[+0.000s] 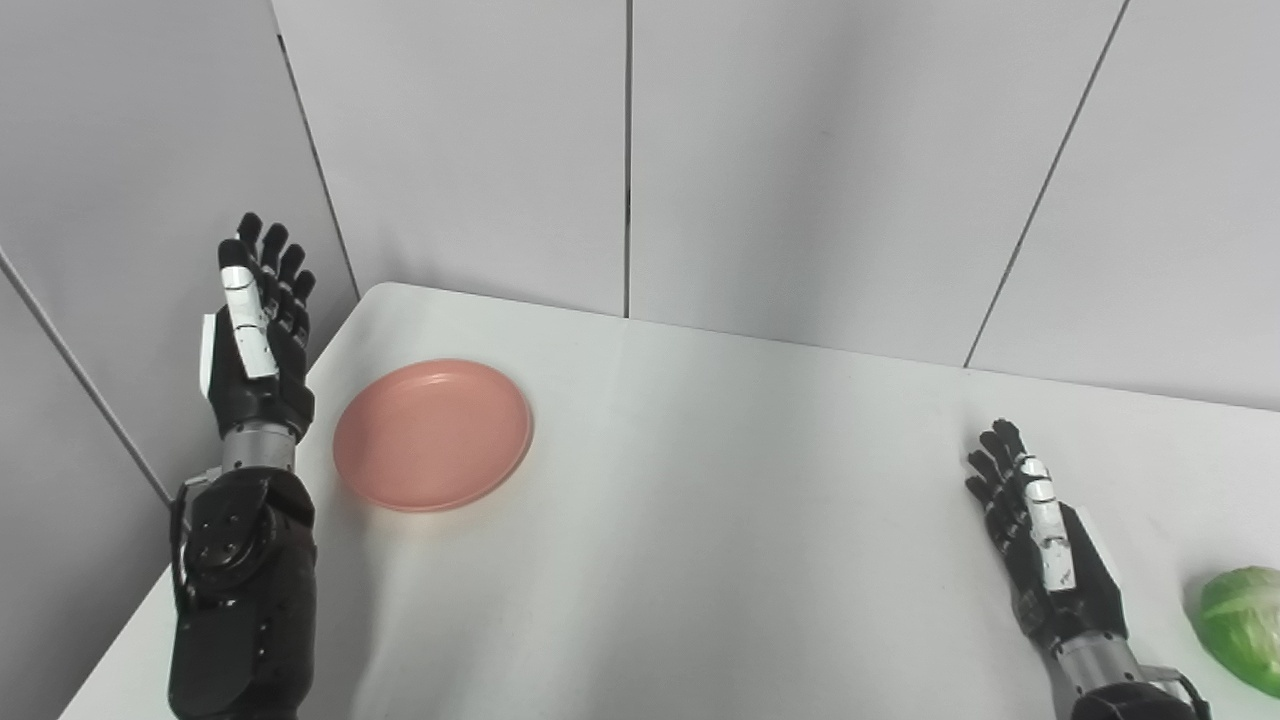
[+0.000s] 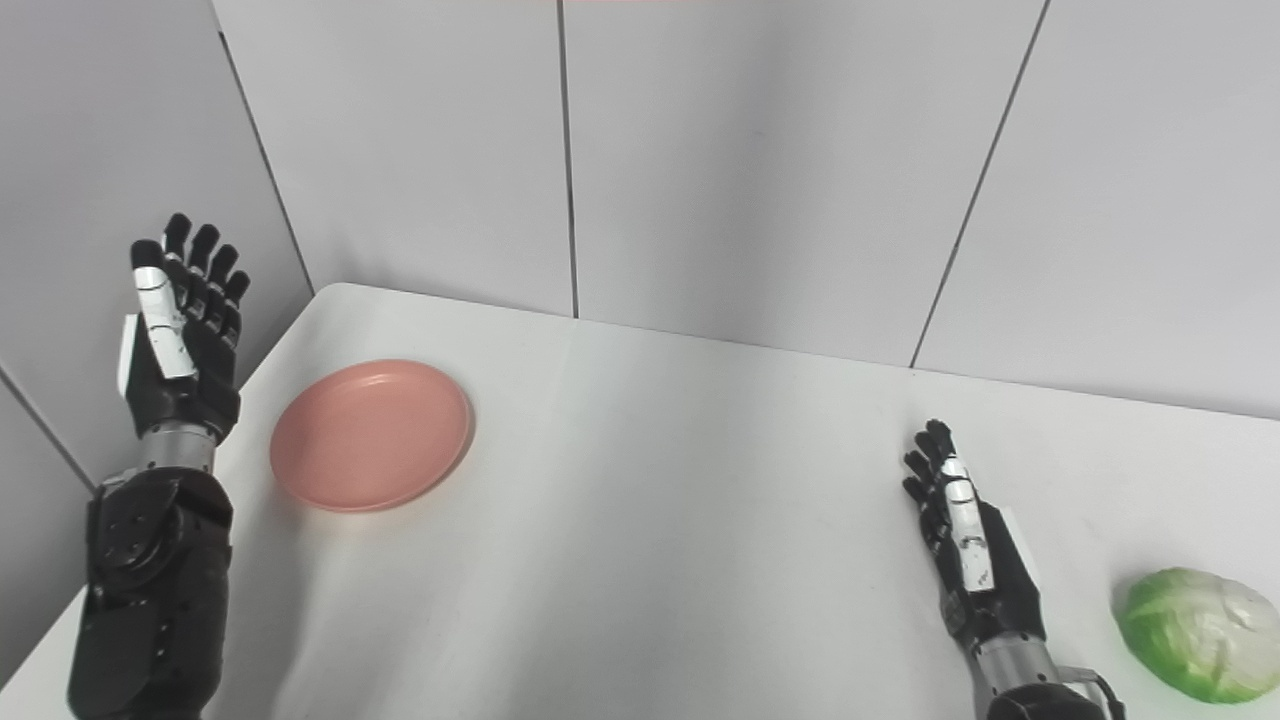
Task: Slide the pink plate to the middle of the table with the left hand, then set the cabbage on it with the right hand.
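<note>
Left robot hand [image 1: 255, 340]: It was held up in the air at the left edge of the counter. Its fingers [image 1: 268, 262] pointed up and were spread a little apart. It held nothing. It was not touching the plate.

Left arm [image 1: 240, 600]: It was black and came in from the bottom left corner. It stood almost straight up beside the counter's left edge.

Right robot hand [image 2: 965, 545]: It was low over the right side of the counter. Its fingers [image 2: 930, 455] were stretched out and a little apart, pointing away from the robot. It held nothing. From these views it was not clear whether it rested on the counter or hung just above it.

Pink plate [image 1: 432, 434]: It was round and lay flat on the left part of the counter, just beside the left robot hand. It was not in the middle of the counter. Nothing lay on it.

Cabbage [image 2: 1195, 634]: It was green and round and sat on the counter near the right edge. It was near the right robot hand, on its right side, with a gap between them. It was well apart from the pink plate.

Counter [image 1: 720, 500]: It was white and smooth.

Walls [image 1: 800, 150]: They were grey panels behind the counter and on its left side.
</note>
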`<state>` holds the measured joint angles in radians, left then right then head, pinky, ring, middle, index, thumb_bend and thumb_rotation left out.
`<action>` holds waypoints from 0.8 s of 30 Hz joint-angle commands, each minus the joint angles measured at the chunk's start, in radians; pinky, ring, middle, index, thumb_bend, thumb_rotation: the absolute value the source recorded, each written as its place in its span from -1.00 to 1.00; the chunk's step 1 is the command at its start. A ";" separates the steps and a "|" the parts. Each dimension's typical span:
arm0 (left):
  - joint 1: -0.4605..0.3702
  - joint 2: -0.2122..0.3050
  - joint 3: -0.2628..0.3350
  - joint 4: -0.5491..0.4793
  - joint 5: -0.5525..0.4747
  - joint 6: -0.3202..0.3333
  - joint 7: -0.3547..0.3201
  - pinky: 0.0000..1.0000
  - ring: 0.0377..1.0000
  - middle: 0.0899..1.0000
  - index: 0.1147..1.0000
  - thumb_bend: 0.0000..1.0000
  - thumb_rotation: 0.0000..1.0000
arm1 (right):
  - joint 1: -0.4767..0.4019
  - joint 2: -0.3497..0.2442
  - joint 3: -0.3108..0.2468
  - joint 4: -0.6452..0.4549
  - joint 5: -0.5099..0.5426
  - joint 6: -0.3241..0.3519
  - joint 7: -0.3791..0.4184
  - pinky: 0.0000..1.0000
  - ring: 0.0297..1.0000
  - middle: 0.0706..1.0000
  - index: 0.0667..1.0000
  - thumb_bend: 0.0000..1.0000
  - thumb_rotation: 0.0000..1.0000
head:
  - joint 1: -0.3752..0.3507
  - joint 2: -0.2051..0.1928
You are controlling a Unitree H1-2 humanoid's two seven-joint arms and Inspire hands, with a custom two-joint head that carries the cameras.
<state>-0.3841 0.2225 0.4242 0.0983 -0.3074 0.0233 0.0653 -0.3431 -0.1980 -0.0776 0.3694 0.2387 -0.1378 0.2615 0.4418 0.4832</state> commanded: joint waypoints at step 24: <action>-0.058 0.067 0.036 0.191 -0.060 -0.042 -0.006 1.00 0.98 0.98 0.94 0.54 1.00 | 0.002 -0.008 -0.010 -0.030 0.008 0.045 -0.004 1.00 1.00 1.00 1.00 -0.28 0.95 | 0.004 0.009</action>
<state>-0.4003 0.2589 0.4548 0.3013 -0.3589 0.0180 0.0676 -0.3400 -0.1984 -0.0827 0.3550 0.2459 -0.1104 0.2600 0.4464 0.4909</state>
